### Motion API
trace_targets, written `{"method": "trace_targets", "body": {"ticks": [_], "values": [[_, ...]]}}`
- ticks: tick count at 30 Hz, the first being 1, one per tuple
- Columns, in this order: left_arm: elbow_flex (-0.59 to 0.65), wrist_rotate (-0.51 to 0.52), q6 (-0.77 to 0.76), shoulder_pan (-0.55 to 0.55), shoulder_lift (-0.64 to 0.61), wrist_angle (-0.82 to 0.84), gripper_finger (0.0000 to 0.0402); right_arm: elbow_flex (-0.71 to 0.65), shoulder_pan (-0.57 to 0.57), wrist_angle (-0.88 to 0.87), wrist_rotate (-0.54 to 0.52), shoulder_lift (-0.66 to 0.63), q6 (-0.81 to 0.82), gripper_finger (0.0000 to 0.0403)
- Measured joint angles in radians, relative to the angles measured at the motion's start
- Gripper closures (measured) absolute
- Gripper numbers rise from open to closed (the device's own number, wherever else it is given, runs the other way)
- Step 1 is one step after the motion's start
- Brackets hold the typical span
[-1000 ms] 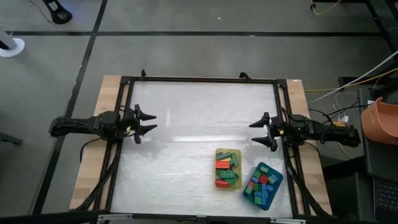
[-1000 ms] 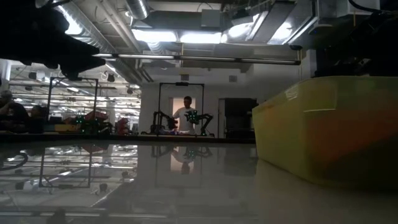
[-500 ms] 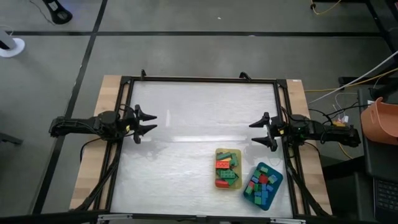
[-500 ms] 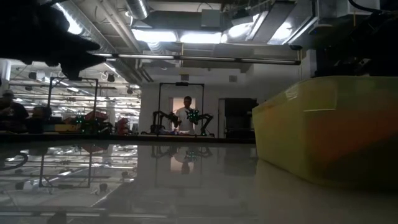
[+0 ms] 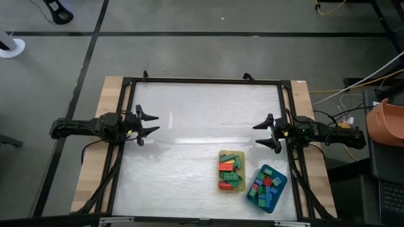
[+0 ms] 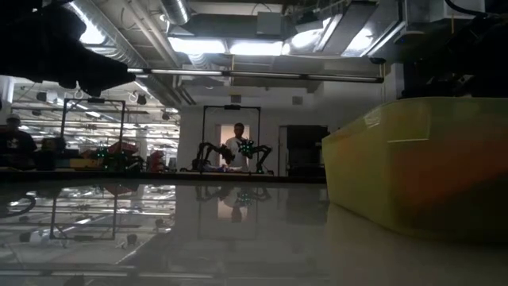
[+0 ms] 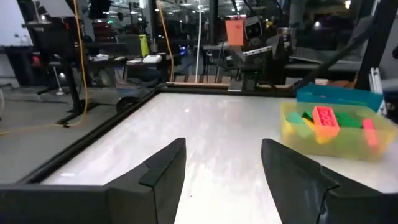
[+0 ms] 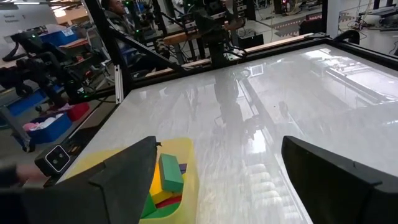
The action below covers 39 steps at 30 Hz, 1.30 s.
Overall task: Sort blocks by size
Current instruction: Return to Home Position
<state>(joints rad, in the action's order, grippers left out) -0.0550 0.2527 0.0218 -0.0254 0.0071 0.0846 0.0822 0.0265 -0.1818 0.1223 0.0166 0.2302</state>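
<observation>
Two arms parked, one at each side of the tabletop (image 5: pixel 202 113). My left end effector (image 5: pixel 151 123) hangs at the left edge with fingers spread and nothing between them. My right end effector (image 5: pixel 260 134) mirrors it at the right edge, also spread and empty.

No loose blocks (image 5: pixel 228 169) show on the bare surface. All that I can see lie in the two trays on the right half: the yellow tray (image 5: pixel 231 152) just beside my right end effector, and the teal tray (image 5: pixel 282 179) next to it, turned at an angle near the corner.

Judgement: sorting looks finished. What remains is settling without disturbing anything.

Risks noted:
- The right end effector is the one close to the load. A dip or swing toward the yellow tray could catch its rim and shove it into the teal tray.
- In the right wrist view, a green block (image 8: pixel 170 172) stands tilted above the others in the yellow tray. A knock could tip it over the wall and undo the sort.
- The teal tray sits close to the corner frame, so a push from its neighbour might skew it further.
- I cannot check every piece's size from here, so a misplaced block may go unnoticed.

The left arm is well apart from both trays, so its risk is low.
</observation>
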Motion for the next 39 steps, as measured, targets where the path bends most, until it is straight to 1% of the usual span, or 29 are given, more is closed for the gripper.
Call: {"method": "trace_targets", "body": {"ticks": [3,8,39], "values": [[-0.001,0.0,0.017,0.0,0.003,0.004,0.0205,0.0,0.0,0.0,0.0,0.0,0.0,0.0059],[-0.001,0.0,-0.007,0.0,0.002,0.005,0.0205,0.0,0.0,0.0,0.0,0.0,0.0,0.0059],[-0.001,0.0,-0.007,0.0,0.002,0.009,0.0205,0.0,0.0,0.0,0.0,0.0,0.0,0.0059]]}}
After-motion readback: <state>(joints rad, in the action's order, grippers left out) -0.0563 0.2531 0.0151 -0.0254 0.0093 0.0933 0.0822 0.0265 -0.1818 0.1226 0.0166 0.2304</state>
